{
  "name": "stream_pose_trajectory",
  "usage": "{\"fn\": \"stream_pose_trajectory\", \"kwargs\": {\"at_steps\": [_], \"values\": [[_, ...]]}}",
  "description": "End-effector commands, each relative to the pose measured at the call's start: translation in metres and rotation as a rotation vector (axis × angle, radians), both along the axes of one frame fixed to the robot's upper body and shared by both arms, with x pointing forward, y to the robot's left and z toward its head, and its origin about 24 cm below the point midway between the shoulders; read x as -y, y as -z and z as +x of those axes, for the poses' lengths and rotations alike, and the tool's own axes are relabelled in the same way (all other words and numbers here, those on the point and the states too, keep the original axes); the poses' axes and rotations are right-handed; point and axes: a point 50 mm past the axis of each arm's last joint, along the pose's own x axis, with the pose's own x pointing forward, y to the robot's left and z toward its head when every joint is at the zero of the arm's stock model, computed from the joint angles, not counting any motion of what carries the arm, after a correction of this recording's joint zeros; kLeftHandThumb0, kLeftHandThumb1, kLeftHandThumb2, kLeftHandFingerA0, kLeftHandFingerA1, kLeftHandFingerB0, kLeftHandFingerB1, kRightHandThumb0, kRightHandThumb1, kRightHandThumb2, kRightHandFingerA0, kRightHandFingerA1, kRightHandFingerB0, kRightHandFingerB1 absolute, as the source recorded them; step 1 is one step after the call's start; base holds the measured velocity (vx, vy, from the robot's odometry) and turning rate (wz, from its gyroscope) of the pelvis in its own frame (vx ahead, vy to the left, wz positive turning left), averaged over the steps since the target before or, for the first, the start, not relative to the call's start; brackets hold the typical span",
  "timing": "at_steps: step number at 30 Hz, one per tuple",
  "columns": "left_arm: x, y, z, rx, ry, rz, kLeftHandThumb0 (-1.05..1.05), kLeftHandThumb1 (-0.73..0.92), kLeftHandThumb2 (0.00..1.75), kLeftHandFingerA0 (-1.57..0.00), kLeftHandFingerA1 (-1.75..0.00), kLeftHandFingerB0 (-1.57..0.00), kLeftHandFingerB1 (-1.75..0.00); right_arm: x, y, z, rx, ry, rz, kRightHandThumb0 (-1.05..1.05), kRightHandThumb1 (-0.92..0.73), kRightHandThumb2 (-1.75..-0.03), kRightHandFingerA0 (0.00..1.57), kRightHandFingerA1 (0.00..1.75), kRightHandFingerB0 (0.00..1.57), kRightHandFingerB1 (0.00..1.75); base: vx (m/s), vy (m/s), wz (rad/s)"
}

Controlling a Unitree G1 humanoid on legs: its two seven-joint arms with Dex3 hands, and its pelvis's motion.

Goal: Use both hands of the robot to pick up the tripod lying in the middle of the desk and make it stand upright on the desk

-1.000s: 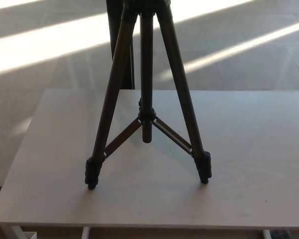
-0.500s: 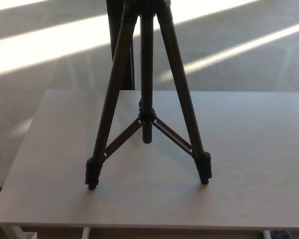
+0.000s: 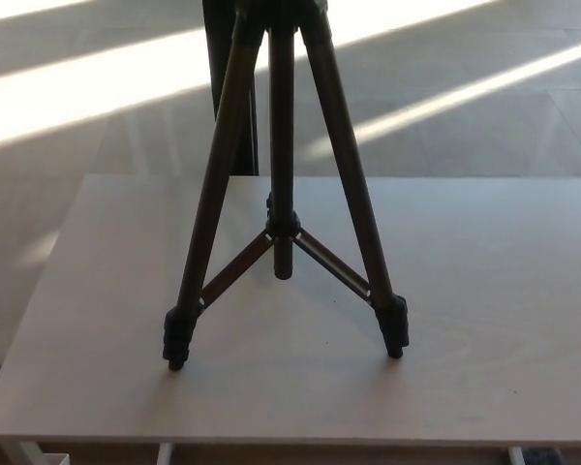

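A dark bronze tripod [image 3: 283,194] stands upright on the pale wooden desk [image 3: 484,320], its legs spread. Its two front feet rest on the desk top at the left [image 3: 175,349] and right [image 3: 394,339]. The centre column hangs between the legs, joined by braces, and ends above the surface. The third leg runs back behind the column. The tripod's top is cut off by the upper edge of the picture. Neither of my hands shows in the head view.
The desk's front edge runs along the bottom of the picture and its far edge lies behind the tripod. Beyond it is a grey floor with bright bands of sunlight [image 3: 97,87]. A dark upright post [image 3: 216,58] stands behind the desk.
The whole picture has shifted a few pixels to the left, so the camera moved slightly. The tripod stands as before.
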Motion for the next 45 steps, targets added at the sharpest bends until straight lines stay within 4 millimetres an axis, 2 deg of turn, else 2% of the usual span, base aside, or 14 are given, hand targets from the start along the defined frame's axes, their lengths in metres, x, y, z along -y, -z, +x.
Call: {"fn": "stream_pose_trajectory", "kwargs": {"at_steps": [1,3,10,11,12,13,16,17,19,20,38,39,41,45], "values": [[-0.009,-0.007,0.003,0.029,-0.013,0.058,-0.60,0.73,0.63,-0.46,-0.71,-0.37,-0.50,0.005,-0.005,0.000,0.055,0.027,-0.033,-0.85,-0.55,-0.89,0.04,0.44,0.09,0.39,0.00,0.000,0.00],[-0.010,-0.007,0.003,0.032,-0.008,0.063,-0.59,0.74,0.62,-0.49,-0.73,-0.39,-0.52,0.005,-0.006,0.000,0.070,0.014,-0.031,-0.37,-0.44,-1.01,0.01,0.51,0.00,0.49,0.00,0.000,0.00],[-0.012,-0.009,0.002,0.016,0.000,0.070,-0.60,0.74,0.63,-0.49,-0.71,-0.39,-0.50,0.004,-0.006,0.001,0.055,-0.053,-0.052,-0.37,-0.42,-1.01,0.01,0.52,0.00,0.49,0.00,0.000,0.00],[-0.011,-0.010,-0.001,-0.001,0.010,0.072,-0.55,0.59,1.02,-0.59,-0.77,-0.31,-0.58,0.004,-0.005,-0.001,0.030,-0.068,-0.060,-0.72,-0.69,-0.62,0.16,0.39,0.17,0.27,0.00,0.000,0.00],[-0.011,-0.010,-0.003,-0.009,0.012,0.072,-0.61,0.74,0.63,-0.53,-0.72,-0.38,-0.51,0.004,-0.005,-0.001,0.023,-0.078,-0.065,-0.72,-0.70,-0.62,0.14,0.41,0.17,0.28,0.00,0.000,0.00],[-0.011,-0.011,-0.003,-0.009,0.008,0.070,-0.61,0.73,0.63,-0.53,-0.73,-0.38,-0.51,0.004,-0.006,-0.001,0.050,-0.066,-0.053,-0.38,-0.40,-0.99,0.02,0.53,0.00,0.49,0.00,0.000,0.00],[-0.011,-0.010,-0.003,-0.018,0.018,0.076,-0.51,0.58,1.01,-0.56,-0.76,-0.29,-0.57,0.003,-0.006,-0.002,0.114,-0.030,-0.009,-0.70,-0.64,-0.60,0.06,0.35,0.15,0.27,0.00,0.000,0.00],[-0.011,-0.010,-0.002,-0.009,0.012,0.075,-0.49,0.56,1.01,-0.56,-0.76,-0.28,-0.57,0.004,-0.007,-0.002,0.092,-0.054,-0.027,-0.74,-0.51,-0.88,0.03,0.44,0.08,0.39,0.00,0.000,0.00],[-0.011,-0.010,0.000,-0.007,0.003,0.076,-0.61,0.72,0.64,-0.58,-0.75,-0.38,-0.52,0.003,-0.007,0.000,0.091,-0.063,-0.029,-0.73,-0.67,-0.61,0.08,0.39,0.15,0.26,0.00,0.000,0.00],[-0.011,-0.009,0.001,-0.006,0.016,0.072,-0.60,0.75,0.63,-0.58,-0.74,-0.34,-0.50,0.004,-0.007,0.000,0.087,-0.074,-0.028,-0.74,-0.53,-0.89,0.04,0.47,0.07,0.36,0.00,0.000,0.00],[-0.011,-0.007,0.007,-0.003,0.032,0.060,-0.62,0.74,0.63,-0.52,-0.72,-0.37,-0.51,0.003,-0.006,0.004,0.141,-0.012,0.005,-0.37,-0.40,-0.99,0.01,0.52,0.00,0.49,0.00,0.000,0.00],[-0.011,-0.007,0.007,-0.020,0.030,0.063,-0.55,0.59,1.02,-0.62,-0.78,-0.31,-0.58,0.003,-0.006,0.002,0.099,-0.051,-0.016,-0.38,-0.40,-0.99,0.01,0.52,0.00,0.49,0.00,0.000,0.00],[-0.011,-0.007,0.007,-0.016,0.043,0.056,-0.61,0.75,0.64,-0.51,-0.73,-0.36,-0.50,0.003,-0.006,0.001,0.087,-0.060,-0.014,-0.79,-0.52,-0.90,0.03,0.46,0.10,0.40,0.00,0.000,0.00],[-0.012,-0.008,0.007,-0.019,0.068,0.054,-0.60,0.78,0.64,-0.41,-0.66,-0.31,-0.47,0.001,-0.004,0.000,0.071,-0.066,-0.017,-0.37,-0.42,-1.00,0.01,0.52,0.00,0.49,0.00,0.000,0.00]]}}
